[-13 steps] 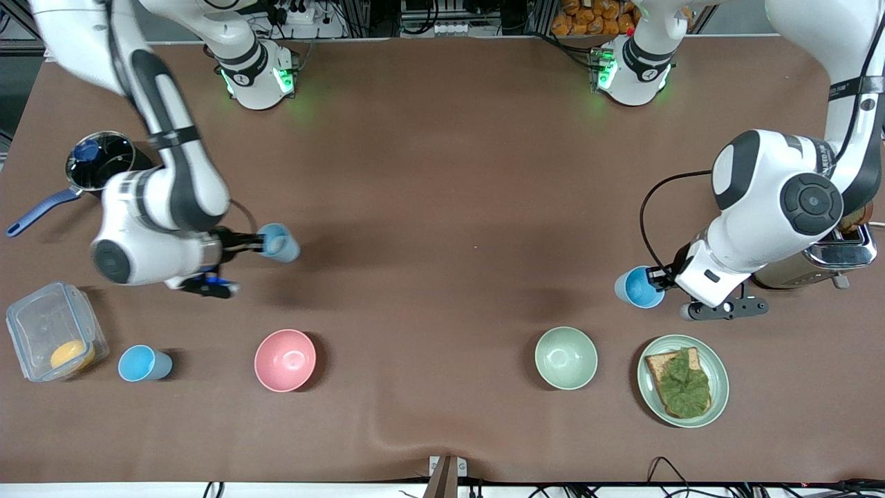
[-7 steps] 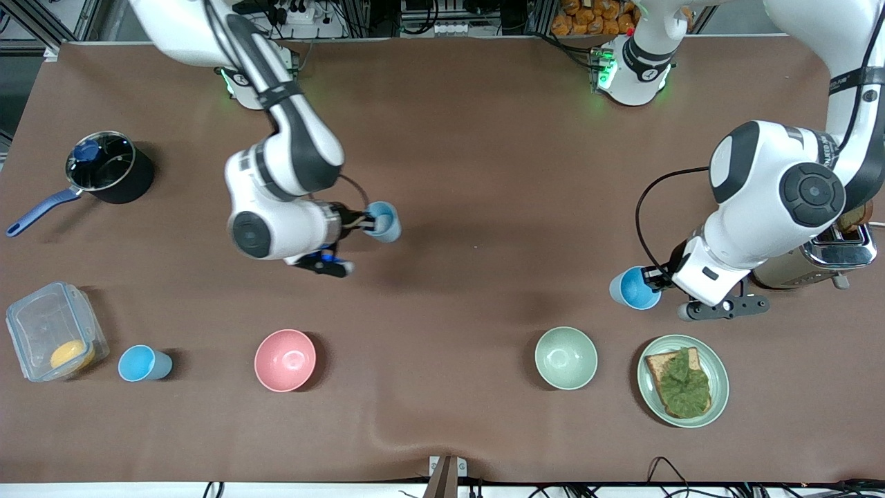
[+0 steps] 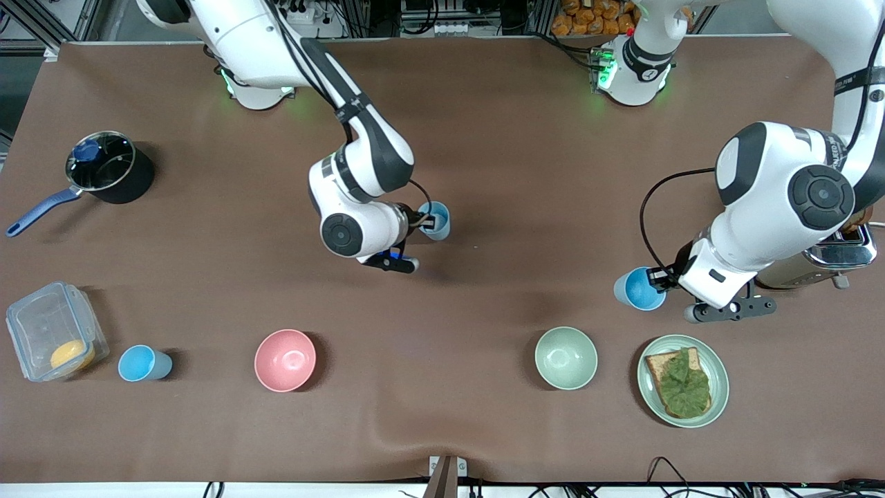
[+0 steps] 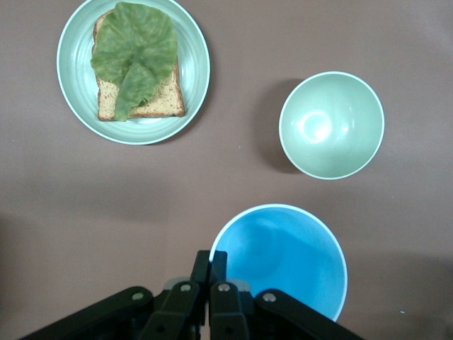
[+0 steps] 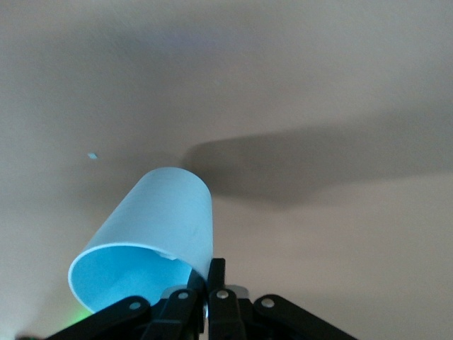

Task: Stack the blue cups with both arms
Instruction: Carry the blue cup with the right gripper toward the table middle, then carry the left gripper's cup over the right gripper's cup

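A third cup stands untouched, level with the pink bowl toward the right arm's end. The left gripper pinches a cup's rim above the brown mat, near the green bowl. The right gripper clamps another cup over mid-table. Carrying is in hand; next, one cup probably must line up over the other's mouth.

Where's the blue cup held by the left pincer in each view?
Front view: blue cup at the left pincer, above the table near the sandwich plate.
Left wrist view: cup at the bottom edge.
Right wrist view: not in it.
Shared landmark: pale green bowl.
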`<state>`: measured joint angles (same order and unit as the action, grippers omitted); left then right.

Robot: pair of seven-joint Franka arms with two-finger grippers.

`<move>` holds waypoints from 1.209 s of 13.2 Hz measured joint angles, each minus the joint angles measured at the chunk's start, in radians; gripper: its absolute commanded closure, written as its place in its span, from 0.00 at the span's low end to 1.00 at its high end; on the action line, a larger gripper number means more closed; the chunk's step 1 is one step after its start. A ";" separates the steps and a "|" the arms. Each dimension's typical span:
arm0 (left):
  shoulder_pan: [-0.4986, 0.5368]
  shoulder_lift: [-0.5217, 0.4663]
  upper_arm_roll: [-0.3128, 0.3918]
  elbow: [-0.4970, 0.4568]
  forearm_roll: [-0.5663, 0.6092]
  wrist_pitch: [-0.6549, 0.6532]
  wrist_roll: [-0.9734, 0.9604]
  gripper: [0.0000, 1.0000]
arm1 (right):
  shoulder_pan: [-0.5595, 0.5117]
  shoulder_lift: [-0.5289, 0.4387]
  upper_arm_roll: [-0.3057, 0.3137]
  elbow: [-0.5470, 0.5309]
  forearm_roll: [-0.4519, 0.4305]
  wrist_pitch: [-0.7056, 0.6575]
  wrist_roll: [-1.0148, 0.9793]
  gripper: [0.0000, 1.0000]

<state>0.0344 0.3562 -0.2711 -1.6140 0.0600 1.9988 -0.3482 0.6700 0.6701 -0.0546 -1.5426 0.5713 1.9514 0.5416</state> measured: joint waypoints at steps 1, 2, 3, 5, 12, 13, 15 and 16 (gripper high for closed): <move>0.000 0.001 0.000 0.000 0.000 0.000 0.000 1.00 | 0.007 0.008 0.000 0.002 0.000 0.036 0.000 1.00; -0.001 0.002 0.000 0.000 0.000 0.000 0.000 1.00 | 0.014 0.016 0.000 0.004 0.000 0.069 0.000 1.00; -0.002 0.004 -0.001 0.000 0.000 -0.001 0.000 1.00 | 0.022 0.022 0.000 0.004 0.000 0.095 0.000 1.00; -0.004 0.014 -0.002 -0.001 0.000 -0.004 0.000 1.00 | 0.031 0.036 0.000 0.005 0.000 0.134 0.000 1.00; -0.007 0.032 -0.025 -0.004 0.000 -0.005 -0.041 1.00 | 0.038 0.051 -0.009 0.015 0.003 0.164 0.042 0.00; -0.007 0.032 -0.045 -0.003 0.000 -0.005 -0.087 1.00 | 0.039 0.051 -0.008 0.031 0.003 0.164 0.061 0.00; -0.015 0.032 -0.098 0.001 -0.001 -0.005 -0.201 1.00 | 0.040 0.047 -0.012 0.082 0.003 0.131 0.089 0.00; -0.032 0.032 -0.120 0.003 -0.001 -0.005 -0.271 1.00 | 0.037 0.040 -0.027 0.104 0.002 0.062 0.098 0.00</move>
<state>0.0025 0.3879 -0.3907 -1.6107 0.0590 1.9942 -0.6189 0.7066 0.7100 -0.0820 -1.4389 0.5730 2.0131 0.6396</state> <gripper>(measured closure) 0.974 0.110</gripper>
